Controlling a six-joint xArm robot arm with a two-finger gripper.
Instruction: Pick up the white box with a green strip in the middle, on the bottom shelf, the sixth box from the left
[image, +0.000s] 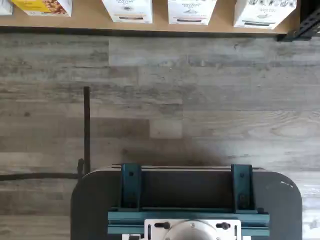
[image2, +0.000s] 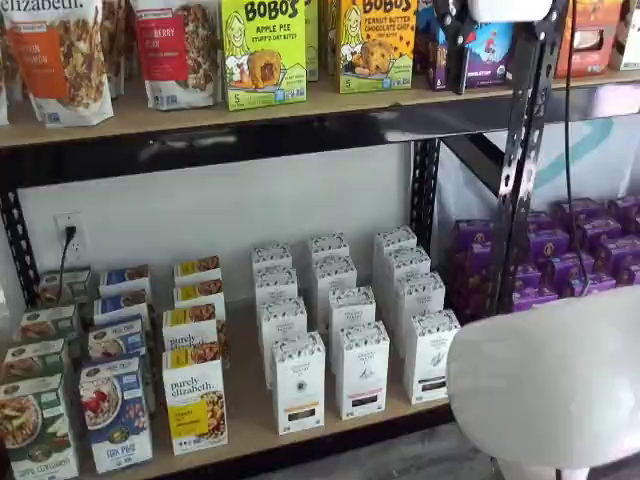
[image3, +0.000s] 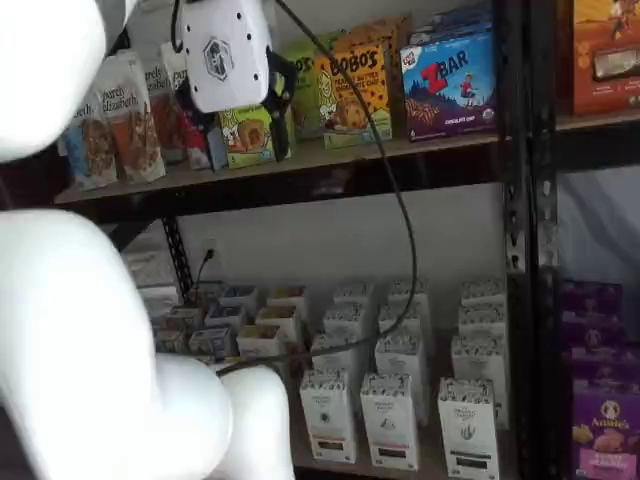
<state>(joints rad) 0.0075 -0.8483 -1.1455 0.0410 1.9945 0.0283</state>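
Pincer (image3: 237, 103): spread wide, empty, hanging high in front of the upper shelf, well above the goods.
Cable (image3: 392, 200): thin, black, slack, drooping in front of the cartons; better kept clear on the way down.
Step in hand: lowering and lining up, judged as the very start of the reach.
Good approach: straight from the front, one finger to each narrow side, without pushing the neighbour.
White box (image2: 430, 357): front of the rightmost white row on the bottom shelf (image2: 250, 412); tall, narrow, smooth cardboard, speckled top, dark strip low on the face.
Neighbour carton (image2: 362, 370): same shape, black strip, just beside; easy to confuse.
Shelf board: pale, flat wood in a black metal frame.
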